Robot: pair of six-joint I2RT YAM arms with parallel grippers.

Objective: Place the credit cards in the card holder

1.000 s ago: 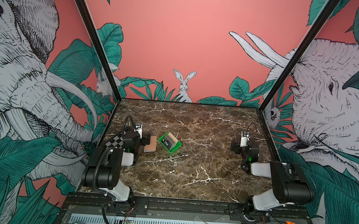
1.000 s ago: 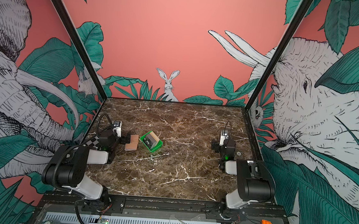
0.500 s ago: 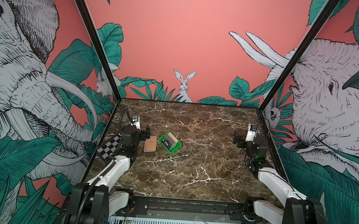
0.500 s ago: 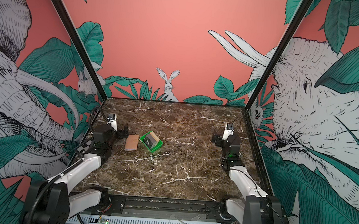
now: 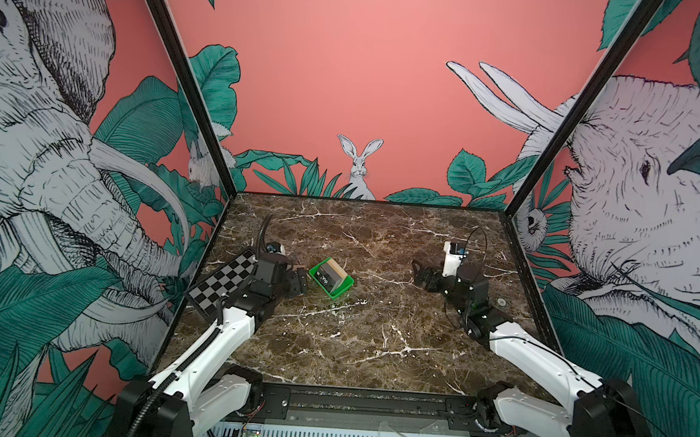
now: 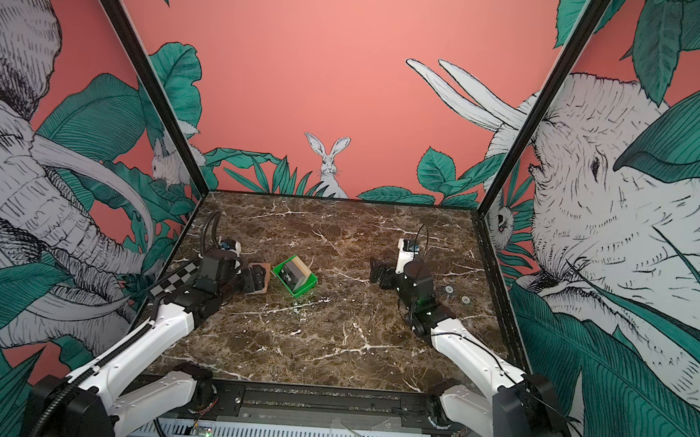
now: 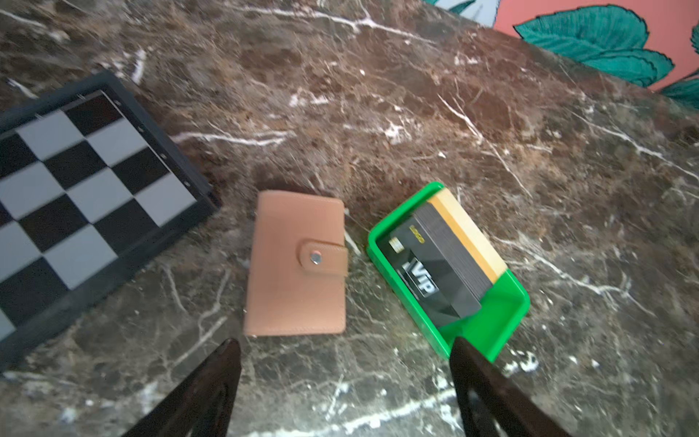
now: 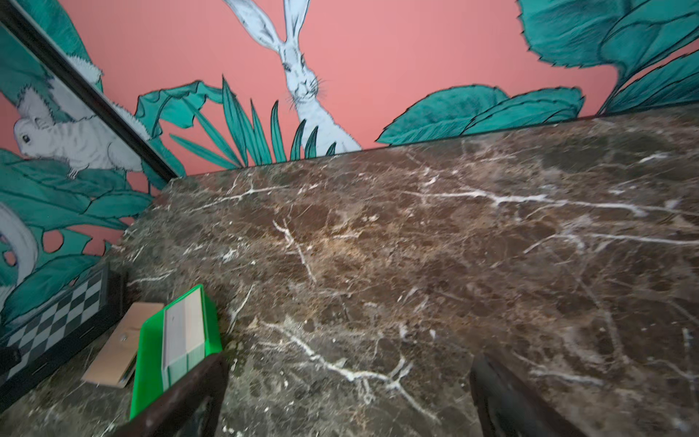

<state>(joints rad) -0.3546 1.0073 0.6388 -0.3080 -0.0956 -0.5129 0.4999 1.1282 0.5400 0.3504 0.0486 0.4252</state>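
Observation:
The closed tan card holder [image 7: 297, 265] lies flat on the marble, its snap strap fastened. Right beside it stands a green tray [image 7: 503, 325] with a stack of credit cards [image 7: 427, 265]: a black "VIP" card on top and a tan card [image 7: 469, 234] behind it. My left gripper [image 7: 345, 342] hovers open just short of the holder and tray, empty. In both top views it [image 5: 298, 283] covers most of the holder [image 6: 268, 269], next to the tray [image 5: 341, 292]. My right gripper [image 5: 422, 274] is open and empty over bare marble right of the tray, which its wrist view shows [image 8: 149, 340].
A black-and-white checkerboard [image 5: 221, 280] lies along the left wall, close to the left arm. Two small round discs [image 6: 449, 290] sit on the marble near the right arm. The enclosure walls bound the table on three sides.
Both arms have drawn their elbows back. The left gripper has moved right over the card holder. The right gripper has swung left towards the middle of the table.

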